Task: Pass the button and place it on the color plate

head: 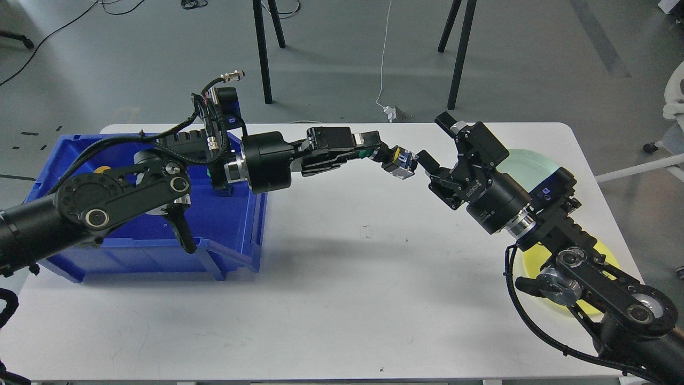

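My left gripper (380, 155) reaches out over the middle of the white table (342, 299) and is shut on a button (399, 161) with a green cap and a dark body. My right gripper (435, 140) faces it from the right, open. Its lower finger (427, 159) is right beside the button's body; I cannot tell whether they touch. The pale green plate (526, 163) lies at the back right, partly behind my right arm. The yellow plate (606, 258) lies at the front right, mostly hidden by that arm.
The blue bin (235, 235) stands at the left, largely covered by my left arm. A yellow button (101, 169) peeks out inside it. Black stand legs (264, 64) rise from the floor behind the table.
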{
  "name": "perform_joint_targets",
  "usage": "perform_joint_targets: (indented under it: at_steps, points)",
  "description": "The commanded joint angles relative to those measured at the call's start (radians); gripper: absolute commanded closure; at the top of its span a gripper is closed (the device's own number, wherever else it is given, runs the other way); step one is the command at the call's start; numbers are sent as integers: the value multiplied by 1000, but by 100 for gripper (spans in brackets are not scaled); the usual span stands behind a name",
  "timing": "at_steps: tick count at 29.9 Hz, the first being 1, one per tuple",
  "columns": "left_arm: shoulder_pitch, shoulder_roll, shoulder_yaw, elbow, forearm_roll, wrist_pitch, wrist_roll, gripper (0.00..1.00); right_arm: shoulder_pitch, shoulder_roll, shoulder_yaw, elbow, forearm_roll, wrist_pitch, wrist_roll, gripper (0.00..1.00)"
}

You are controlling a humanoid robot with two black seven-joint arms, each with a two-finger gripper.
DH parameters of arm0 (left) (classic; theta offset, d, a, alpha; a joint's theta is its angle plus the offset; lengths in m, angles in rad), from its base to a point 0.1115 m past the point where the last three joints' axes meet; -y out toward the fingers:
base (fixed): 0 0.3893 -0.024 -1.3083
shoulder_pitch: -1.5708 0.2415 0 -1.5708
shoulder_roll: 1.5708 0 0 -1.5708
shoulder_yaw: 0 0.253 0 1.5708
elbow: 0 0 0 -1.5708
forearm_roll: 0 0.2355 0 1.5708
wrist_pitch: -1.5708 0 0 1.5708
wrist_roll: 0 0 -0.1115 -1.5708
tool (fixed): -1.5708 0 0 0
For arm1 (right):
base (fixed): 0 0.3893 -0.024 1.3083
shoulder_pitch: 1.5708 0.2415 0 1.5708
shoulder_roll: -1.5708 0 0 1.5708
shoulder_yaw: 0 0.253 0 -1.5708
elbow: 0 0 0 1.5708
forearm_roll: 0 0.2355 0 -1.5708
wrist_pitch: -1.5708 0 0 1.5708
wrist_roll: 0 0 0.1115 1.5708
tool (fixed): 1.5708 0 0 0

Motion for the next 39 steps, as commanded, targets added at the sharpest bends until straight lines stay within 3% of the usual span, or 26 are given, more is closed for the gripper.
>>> perform_joint_targets:
  at_steps: [1, 8, 20, 39]
  points:
    - [6, -15, -15, 12, -1, -1, 0, 79, -8, 3, -33, 5, -15, -6, 0, 2]
    - [7, -17, -17, 15, -2, -1, 0, 79, -22, 24, -35, 48, -5, -6, 0, 3]
    - [45, -17, -51, 15, -73, 1, 0, 78, -83, 84, -24, 80, 1, -7, 0, 18]
    - [87, -18, -103, 15, -74, -1, 0, 77, -87, 132, 16, 79, 27, -12, 0, 20]
